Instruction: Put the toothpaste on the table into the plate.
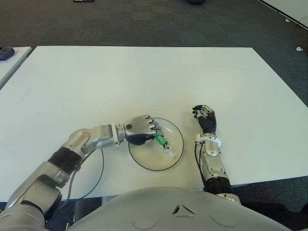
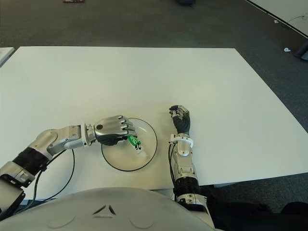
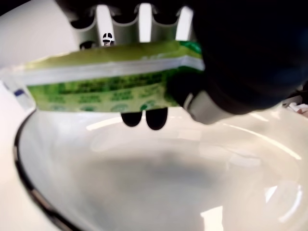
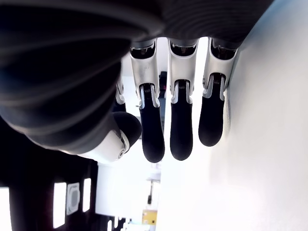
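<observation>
Green-and-white toothpaste tube (image 1: 162,143) gripped in left hand (image 1: 141,129), over the plate (image 1: 177,151). Tube's free end slanting down toward plate's front right rim, out past the fingers; whether it touches the plate cannot be told. In left wrist view, tube (image 3: 106,77) pinched between fingers (image 3: 145,21) above and thumb (image 3: 240,57) alongside, the plate's pale bowl (image 3: 159,192) right beneath, its dark rim (image 3: 29,185) curving round one side.

Left hand curled over the tube, knuckles up, reaching in from the robot's left, forearm (image 1: 94,137) stretched across the white table (image 1: 144,77). Black cable (image 1: 101,171) looping beside that arm near the table's front edge.

Plate: shallow, clear or white with a thin dark edge, set near the table's front edge, about in the middle.

Right hand (image 1: 205,117) just beside the plate, on its right, apart from it. In right wrist view, fingers (image 4: 180,130) loosely bent, thumb (image 4: 118,139) alongside, nothing held.

Dark carpet (image 1: 168,24) beyond the table's far edge.
</observation>
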